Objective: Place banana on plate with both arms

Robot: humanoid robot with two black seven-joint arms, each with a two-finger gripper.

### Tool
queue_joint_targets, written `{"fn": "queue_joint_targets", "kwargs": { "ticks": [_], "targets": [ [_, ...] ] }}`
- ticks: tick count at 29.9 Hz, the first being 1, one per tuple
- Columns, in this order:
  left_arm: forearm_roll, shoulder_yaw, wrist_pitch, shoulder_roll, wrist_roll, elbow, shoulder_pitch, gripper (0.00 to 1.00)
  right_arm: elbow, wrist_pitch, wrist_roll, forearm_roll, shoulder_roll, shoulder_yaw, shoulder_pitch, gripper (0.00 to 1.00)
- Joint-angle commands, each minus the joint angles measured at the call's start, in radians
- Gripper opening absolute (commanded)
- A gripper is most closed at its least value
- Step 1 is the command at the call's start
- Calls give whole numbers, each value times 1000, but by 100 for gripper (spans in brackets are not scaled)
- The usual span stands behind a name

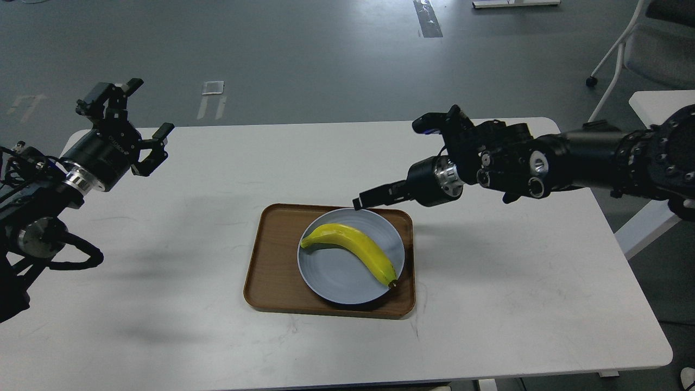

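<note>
The yellow banana [355,248] lies free across the round grey-blue plate [334,274], its dark tip at the plate's right front rim. The plate sits on the brown wooden tray [271,260] at the table's middle. My right gripper [360,202] is empty and hangs above the tray's back edge, apart from the banana, its fingers pointing left and seen side-on. My left gripper [151,107] is open and empty, raised over the table's far left corner, well away from the tray.
The white table [516,282] carries only the tray. A white chair [646,49] and the corner of a second table [654,100] stand at the far right. Grey floor lies beyond the table's back edge.
</note>
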Motion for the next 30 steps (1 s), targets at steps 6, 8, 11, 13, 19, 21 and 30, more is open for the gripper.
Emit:
{"fn": "queue_joint_targets", "kwargs": {
  "ticks": [6,8,11,13,19,21,30],
  "targets": [
    [2,1,0,-20,0,2,4,98,5,0,0,108,-290,545,-377,97],
    [1,1,0,-29,0,2,4,98,5,3,0,139,-321,674,-492,98],
    [1,1,0,-45,0,9,4,98,2,8,0,205,-332,841,-624,98],
    [1,1,0,-55,0,14,4,98,2,17,0,267,-332,939,-696,98],
    [2,1,0,-104,0,37,18,98,-3,95,0,421,-323,1050,-798,99],
    [2,1,0,-124,0,48,27,98,-18,159,0,478,-321,1075,-819,99],
    [4,-1,0,-158,0,63,44,98,-75,163,0,525,-324,1104,-859,99]
  ]
}}
